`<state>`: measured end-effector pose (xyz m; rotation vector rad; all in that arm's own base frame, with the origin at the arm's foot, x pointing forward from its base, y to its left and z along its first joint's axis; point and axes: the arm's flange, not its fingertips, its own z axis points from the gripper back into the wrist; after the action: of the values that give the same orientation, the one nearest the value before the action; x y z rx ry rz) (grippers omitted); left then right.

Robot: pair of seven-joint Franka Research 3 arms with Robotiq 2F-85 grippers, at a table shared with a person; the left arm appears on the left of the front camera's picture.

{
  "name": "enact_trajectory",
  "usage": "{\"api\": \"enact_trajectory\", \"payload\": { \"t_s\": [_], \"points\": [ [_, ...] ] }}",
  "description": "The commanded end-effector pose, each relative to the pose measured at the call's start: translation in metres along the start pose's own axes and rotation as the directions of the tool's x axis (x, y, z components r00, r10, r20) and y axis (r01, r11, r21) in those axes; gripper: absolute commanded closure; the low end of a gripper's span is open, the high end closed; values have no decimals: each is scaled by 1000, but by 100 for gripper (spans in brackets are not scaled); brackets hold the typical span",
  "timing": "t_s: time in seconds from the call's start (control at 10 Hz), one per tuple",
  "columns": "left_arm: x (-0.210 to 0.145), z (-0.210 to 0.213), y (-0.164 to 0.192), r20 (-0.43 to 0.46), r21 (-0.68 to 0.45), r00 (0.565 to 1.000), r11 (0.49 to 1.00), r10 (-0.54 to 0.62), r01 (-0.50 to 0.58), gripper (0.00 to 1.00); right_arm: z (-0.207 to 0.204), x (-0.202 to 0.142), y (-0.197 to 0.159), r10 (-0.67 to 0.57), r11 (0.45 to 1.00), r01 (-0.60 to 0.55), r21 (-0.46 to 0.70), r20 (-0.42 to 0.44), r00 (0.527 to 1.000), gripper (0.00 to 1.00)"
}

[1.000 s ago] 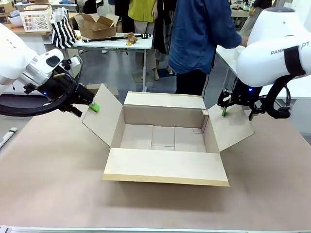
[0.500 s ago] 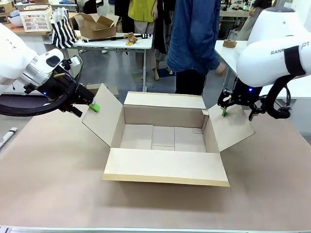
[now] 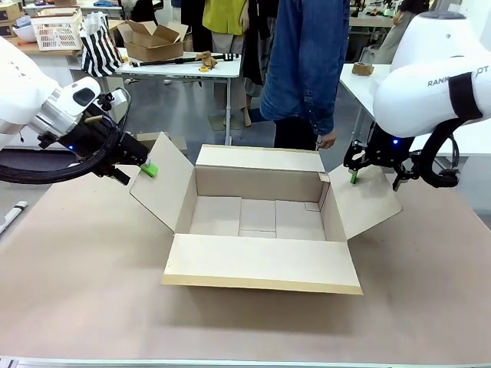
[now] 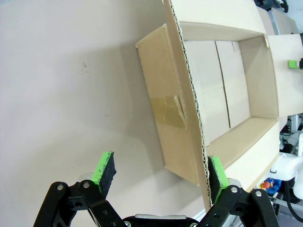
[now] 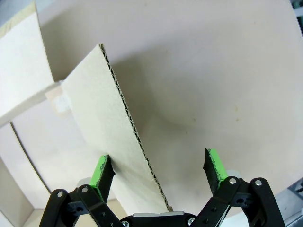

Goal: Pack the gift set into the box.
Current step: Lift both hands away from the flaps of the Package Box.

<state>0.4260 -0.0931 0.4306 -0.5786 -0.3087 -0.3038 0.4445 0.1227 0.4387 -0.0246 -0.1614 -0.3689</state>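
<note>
Straddling side-flap edges of the box [image 3: 261, 262], left claw [image 4: 158, 172] and right claw [image 5: 158, 171] gape wide, gripping nothing

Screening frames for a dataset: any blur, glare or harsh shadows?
Front view: even light, sharp, faint shadow inside the plain brown cardboard box. Left wrist view: tan table looks washed out. Right wrist view: soft shadow beside the flap, no blur.
</note>
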Motion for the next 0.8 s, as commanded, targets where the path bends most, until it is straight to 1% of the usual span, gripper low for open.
{"api": "enact_trajectory", "payload": {
  "t_s": [0.0, 0.7],
  "points": [
    [1, 3, -2, -7, 16, 1000, 1000, 8, -8, 0, 4, 2, -1, -3, 1000, 3, -16, 8, 1000, 0],
    [1, 3, -2, -7, 16, 1000, 1000, 8, -8, 0, 4, 2, -1, -3, 1000, 3, -16, 8, 1000, 0]
  ]
}}
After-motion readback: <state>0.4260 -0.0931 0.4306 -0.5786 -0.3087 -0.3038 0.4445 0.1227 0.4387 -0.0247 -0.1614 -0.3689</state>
